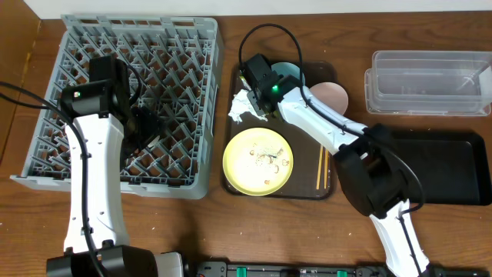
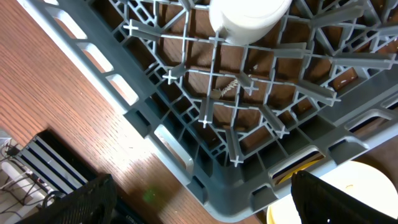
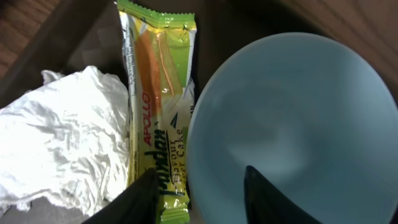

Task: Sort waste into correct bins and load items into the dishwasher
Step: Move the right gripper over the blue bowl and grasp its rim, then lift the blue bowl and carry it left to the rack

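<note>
My right gripper (image 3: 196, 196) hangs low over the brown tray with its jaws apart. One finger rests by the yellow-green snack wrapper (image 3: 158, 93), the other inside the light blue bowl (image 3: 292, 124), with the bowl's rim between them. The crumpled white tissue (image 3: 62, 143) lies left of the wrapper. The yellow plate (image 1: 258, 160) carries pale food scraps (image 1: 265, 158). My left gripper (image 2: 205, 208) is open above the grey dish rack (image 1: 138, 21). A cream cup (image 2: 249, 15) stands in the rack.
A pinkish bowl (image 1: 332, 94) and wooden chopsticks (image 1: 323, 165) sit on the brown tray (image 1: 305, 175). The clear tub (image 1: 430, 83) stands at the back right, with the shallow black tray (image 1: 438, 165) in front of it.
</note>
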`<state>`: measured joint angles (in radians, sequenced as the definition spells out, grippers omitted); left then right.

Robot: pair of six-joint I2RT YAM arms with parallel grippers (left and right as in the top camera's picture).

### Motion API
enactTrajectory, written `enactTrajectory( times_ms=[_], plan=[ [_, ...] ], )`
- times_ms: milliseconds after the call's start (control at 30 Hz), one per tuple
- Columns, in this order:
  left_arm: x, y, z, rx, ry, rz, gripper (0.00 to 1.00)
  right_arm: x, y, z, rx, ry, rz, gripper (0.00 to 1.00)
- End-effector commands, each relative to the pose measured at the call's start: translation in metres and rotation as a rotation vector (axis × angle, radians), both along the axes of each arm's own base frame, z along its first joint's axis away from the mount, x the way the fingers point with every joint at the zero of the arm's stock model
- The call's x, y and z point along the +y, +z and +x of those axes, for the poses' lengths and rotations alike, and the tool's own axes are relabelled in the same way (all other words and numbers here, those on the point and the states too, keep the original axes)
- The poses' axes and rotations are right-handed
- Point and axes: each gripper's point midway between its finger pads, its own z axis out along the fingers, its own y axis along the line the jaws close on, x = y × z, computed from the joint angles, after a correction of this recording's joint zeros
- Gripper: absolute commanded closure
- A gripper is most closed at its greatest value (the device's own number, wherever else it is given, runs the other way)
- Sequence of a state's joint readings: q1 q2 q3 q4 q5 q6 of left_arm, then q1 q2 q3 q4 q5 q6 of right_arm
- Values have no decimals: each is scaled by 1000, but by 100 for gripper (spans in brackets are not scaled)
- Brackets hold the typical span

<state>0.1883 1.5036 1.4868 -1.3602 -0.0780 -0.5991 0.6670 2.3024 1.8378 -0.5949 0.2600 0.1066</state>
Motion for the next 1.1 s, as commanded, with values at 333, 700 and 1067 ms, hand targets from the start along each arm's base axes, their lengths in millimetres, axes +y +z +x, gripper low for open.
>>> enactTrajectory(
  times_ms=[333,700,1067],
  plan=[
    [3,-1,1,-2,8,12,9,0,-15,6,17,-13,15,87],
    [3,-1,1,-2,8,11,9,10,58,25,-111,-50,146,99],
    [7,14,8,-60,29,10,9,101,225,-20,-30,228,858,99]
  ],
)
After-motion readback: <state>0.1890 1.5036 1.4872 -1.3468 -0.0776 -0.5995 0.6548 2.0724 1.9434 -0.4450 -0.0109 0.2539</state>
